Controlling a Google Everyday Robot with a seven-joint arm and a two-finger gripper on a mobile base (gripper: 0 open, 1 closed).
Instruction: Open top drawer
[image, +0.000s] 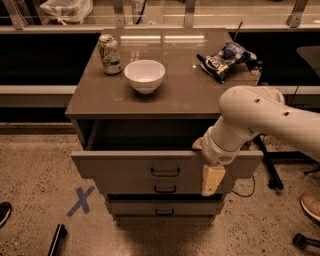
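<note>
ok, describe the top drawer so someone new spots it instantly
Find the grey-brown cabinet with a white bowl on top. The top drawer is the uppermost of three fronts, pulled out. Unlike the two drawers beneath, it looks widest, and the end effector is at its right end.

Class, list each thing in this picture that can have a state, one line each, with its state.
top drawer: pulled out, open
middle drawer: pushed in
bottom drawer: pushed in
can: upright
bowl: upright, looks empty
snack bag: lying crumpled on the cabinet top
gripper: at the top drawer's front edge, right of its handle
</note>
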